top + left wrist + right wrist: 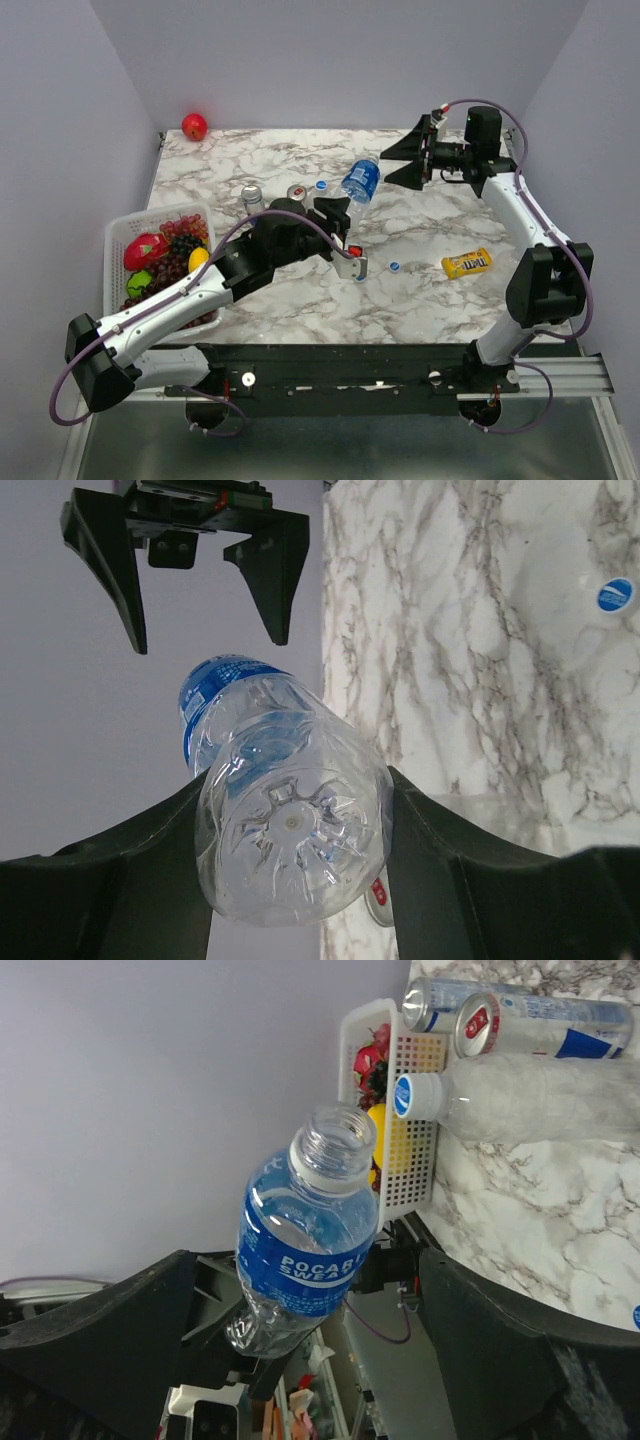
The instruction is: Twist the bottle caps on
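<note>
My left gripper (345,208) is shut on the base of a clear bottle with a blue label (360,180) and holds it tilted above the table, neck toward the right arm. In the left wrist view the bottle's bottom (290,820) sits between my fingers. Its neck is uncapped in the right wrist view (310,1230). My right gripper (386,170) is open and empty, just beyond the bottle's mouth; it also shows in the left wrist view (205,580). A loose blue cap (394,267) lies on the table, also seen in the left wrist view (615,595).
A capped clear bottle (530,1095) stands beside two drink cans (450,1000). A white fruit basket (118,235) stands at the left. A yellow candy packet (467,263) lies at the right and a red apple (194,126) at the far left corner.
</note>
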### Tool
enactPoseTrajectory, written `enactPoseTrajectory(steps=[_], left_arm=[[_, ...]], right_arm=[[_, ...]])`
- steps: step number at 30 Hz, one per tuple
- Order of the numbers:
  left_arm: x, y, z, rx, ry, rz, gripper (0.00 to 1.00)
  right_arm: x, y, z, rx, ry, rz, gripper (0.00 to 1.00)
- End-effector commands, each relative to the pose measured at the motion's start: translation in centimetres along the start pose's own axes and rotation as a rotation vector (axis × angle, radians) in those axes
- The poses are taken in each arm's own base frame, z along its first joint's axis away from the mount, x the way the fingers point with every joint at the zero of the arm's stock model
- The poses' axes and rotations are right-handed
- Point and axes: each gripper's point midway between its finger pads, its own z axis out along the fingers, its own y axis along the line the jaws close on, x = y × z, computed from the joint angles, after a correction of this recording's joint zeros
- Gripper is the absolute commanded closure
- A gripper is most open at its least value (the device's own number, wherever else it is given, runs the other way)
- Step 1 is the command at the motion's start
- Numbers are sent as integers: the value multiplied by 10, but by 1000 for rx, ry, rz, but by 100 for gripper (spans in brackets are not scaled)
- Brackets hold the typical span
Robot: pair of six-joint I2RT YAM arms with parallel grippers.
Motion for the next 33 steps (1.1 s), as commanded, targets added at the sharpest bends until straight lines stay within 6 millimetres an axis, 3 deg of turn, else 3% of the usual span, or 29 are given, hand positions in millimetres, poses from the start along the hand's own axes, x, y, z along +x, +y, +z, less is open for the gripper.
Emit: enactPoseTrajectory(steps=[1, 9, 18, 27, 30, 31, 33], left_arm=[[-9, 37, -8, -145, 8, 81, 69], [-16, 33, 3, -117, -22, 110, 69], [-20, 26, 17, -96, -43, 78, 69], [-22, 24, 26, -92, -59, 63, 69], [-25, 23, 28, -90, -76, 46, 68], [-24, 22, 29, -87, -77, 38, 67], [-27, 21, 29, -85, -92, 7, 67]], right_arm=[[1, 16, -3, -31, 21, 42, 5], [-13, -3, 6, 15, -29, 92, 10], [-32, 13, 18, -38, -40, 35, 16], [-25, 9, 27, -39, -22, -4, 50], [-22, 13, 31, -42, -19, -43, 70], [-22, 15, 32, -49, -18, -69, 83], [-26, 15, 32, -51, -23, -90, 94]])
